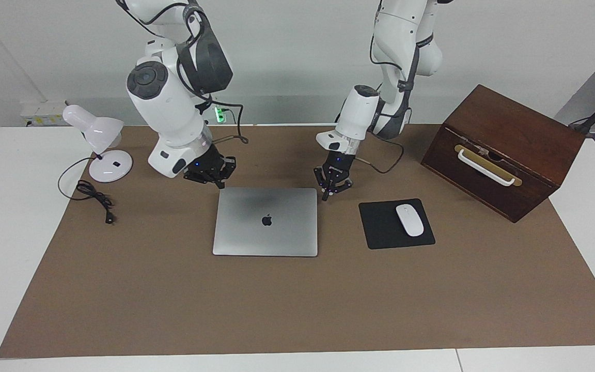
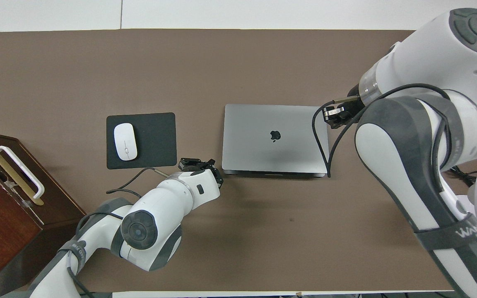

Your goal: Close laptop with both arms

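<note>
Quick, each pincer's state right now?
Left pincer: closed, holding nothing, by the laptop corner.
Right pincer: closed, nothing held.

I see a thin silver-grey metal laptop (image 1: pixel 265 222) with dark logo, a white oval mouse (image 1: pixel 409 219) on a flat black mouse pad (image 1: pixel 380 227), and a brown-covered desk (image 1: pixel 297 305).
</note>
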